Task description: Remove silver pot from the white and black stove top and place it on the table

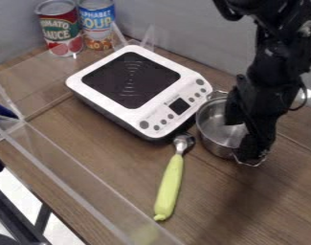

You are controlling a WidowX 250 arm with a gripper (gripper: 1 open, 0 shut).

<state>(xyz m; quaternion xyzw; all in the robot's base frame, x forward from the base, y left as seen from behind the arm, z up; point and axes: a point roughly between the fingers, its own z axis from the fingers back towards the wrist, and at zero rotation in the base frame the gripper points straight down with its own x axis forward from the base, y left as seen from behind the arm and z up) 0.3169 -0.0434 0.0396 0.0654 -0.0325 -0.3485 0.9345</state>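
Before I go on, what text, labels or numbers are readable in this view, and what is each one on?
Left tin can: red label with white lettering, too blurred to read.
Right tin can: white and blue label with lettering, too blurred to read.
Stove top: front button strip has small marks, too small to read.
Silver pot, spoon, table: no text visible.

I am counting one silver pot (219, 134), one stove top (143, 90), two labelled tin cans (77, 26) (standing side by side at the back), one yellow-handled spoon (172, 182), and one table (234, 206)
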